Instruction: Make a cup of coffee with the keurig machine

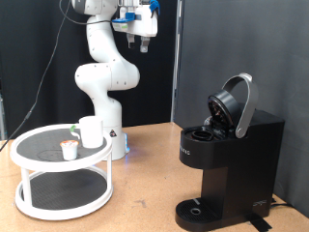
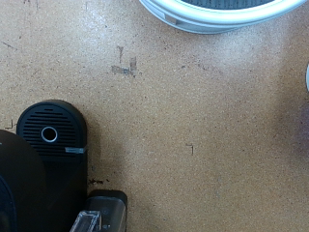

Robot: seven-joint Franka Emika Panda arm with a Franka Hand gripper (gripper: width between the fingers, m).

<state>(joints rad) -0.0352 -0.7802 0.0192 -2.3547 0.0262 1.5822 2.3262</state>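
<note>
Raised high above the surface (image 1: 145,179), the hand (image 1: 142,42) hangs near the exterior view's top, holding nothing; its fingers stand apart, and the wrist view shows no fingers at all. Below it, well apart, the white robot arm (image 1: 104,68) rises from the back of the surface. Toward the exterior view's left edge stands a white two-tier round stand (image 1: 60,174); on its upper tier the cup (image 1: 91,131) sits upright, with a small orange-lidded white pod (image 1: 69,148) just beside it. At the exterior view's right, the keurig machine (image 1: 228,159) stands with its lid tilted open and its round drip tray (image 1: 200,208) bare; the wrist view looks straight down on that tray and on part of the stand's rim (image 2: 212,17). The likeliest risks lie in the long descent to the stand: cup and pod sit close together, so a hand reaching for one could knock the other off the tier's rim, and the raised lid could be clipped by any pass over the machine.
</note>
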